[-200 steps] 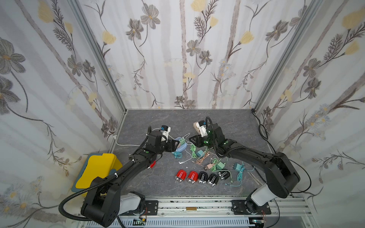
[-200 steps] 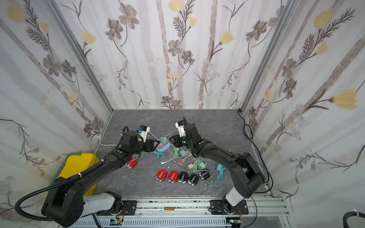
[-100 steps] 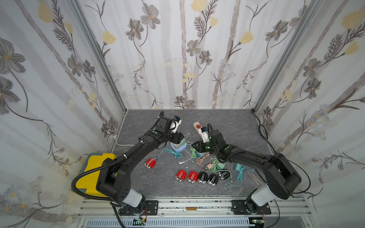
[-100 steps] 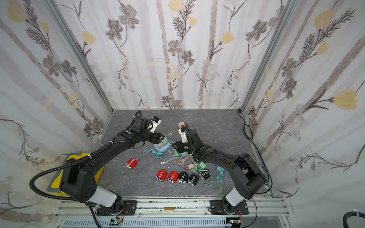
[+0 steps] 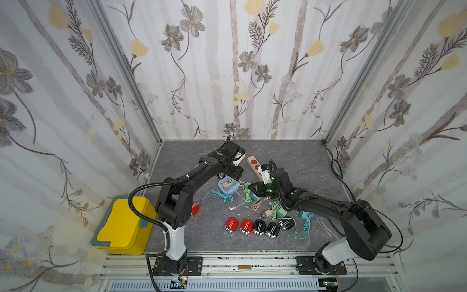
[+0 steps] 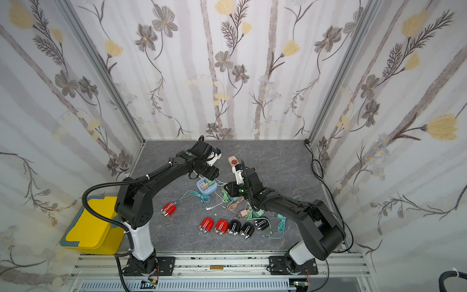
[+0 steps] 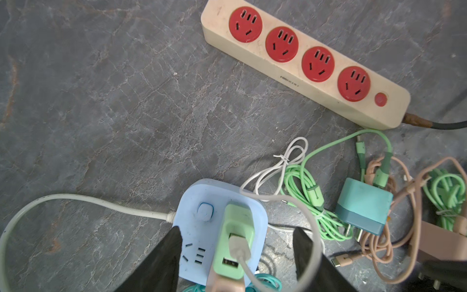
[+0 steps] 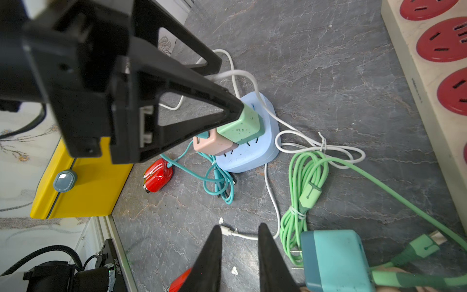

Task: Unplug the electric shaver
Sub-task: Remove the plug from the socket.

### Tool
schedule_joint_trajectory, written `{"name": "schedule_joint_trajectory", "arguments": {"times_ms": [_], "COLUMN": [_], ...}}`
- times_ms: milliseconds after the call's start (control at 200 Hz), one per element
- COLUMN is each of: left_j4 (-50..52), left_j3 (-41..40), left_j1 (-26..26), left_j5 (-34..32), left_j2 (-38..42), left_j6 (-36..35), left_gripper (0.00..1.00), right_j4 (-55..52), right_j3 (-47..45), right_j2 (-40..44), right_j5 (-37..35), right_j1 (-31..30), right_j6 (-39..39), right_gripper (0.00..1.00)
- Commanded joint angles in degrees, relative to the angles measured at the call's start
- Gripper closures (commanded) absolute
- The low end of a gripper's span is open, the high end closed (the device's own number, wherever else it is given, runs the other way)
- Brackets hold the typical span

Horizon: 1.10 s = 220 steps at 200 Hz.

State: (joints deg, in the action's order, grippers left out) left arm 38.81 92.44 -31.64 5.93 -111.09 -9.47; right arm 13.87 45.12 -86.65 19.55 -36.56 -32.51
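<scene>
A red electric shaver (image 6: 168, 208) lies on the grey floor at the front left, also seen in the right wrist view (image 8: 158, 175). Its teal cable (image 8: 217, 182) runs to a pink adapter (image 8: 214, 144) plugged into the blue power cube (image 5: 227, 187). A green adapter (image 7: 237, 227) with a white cable stands beside the pink one. My left gripper (image 7: 236, 252) hangs over the cube, open, its fingers either side of the green adapter. My right gripper (image 8: 240, 242) is low over the floor right of the cube, open by a narrow gap, holding nothing.
A beige power strip (image 7: 303, 63) with red sockets lies behind the cube. Loose green and pink cables and a teal adapter (image 7: 364, 204) lie to the right. A row of red and black shavers (image 5: 252, 227) lies at the front. A yellow box (image 5: 123, 225) stands outside the front left corner.
My left arm has swung from the front left back and right, and now stands over the blue power cube. The right gripper drew slightly forward. The red shaver has stayed put.
</scene>
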Motion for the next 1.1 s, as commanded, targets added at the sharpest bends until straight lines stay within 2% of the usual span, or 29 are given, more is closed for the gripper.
{"name": "schedule_joint_trajectory", "arguments": {"times_ms": [0, 290, 465, 799, 1094], "left_j4": [6.4, 12.3, 13.8, 12.8, 9.7], "left_j3": [3.3, 8.6, 8.3, 8.4, 7.2], "left_j1": [-0.7, -2.4, -3.2, -3.8, -4.0], "left_j5": [-3.0, -4.1, -7.0, -9.4, -8.3], "left_j2": [-3.1, -8.1, -9.3, -10.5, -8.4], "left_j6": [-1.8, -3.4, -2.8, -1.7, -1.6], "left_gripper": [0.36, 0.5, 0.51, 0.59, 0.79], "right_j4": [1.3, 2.2, 2.2, 2.7, 3.9], "right_j3": [-0.5, -1.4, -1.4, -2.3, -3.8], "right_j2": [0.8, 0.7, 1.1, 1.4, 1.5], "right_j5": [-0.3, 0.0, 0.0, 0.1, 0.8], "right_j1": [0.0, 0.3, 0.4, 0.5, 1.0], "right_j6": [0.2, 0.1, 0.1, 0.0, -1.4], "right_gripper": [0.74, 0.74, 0.74, 0.74, 0.74]}}
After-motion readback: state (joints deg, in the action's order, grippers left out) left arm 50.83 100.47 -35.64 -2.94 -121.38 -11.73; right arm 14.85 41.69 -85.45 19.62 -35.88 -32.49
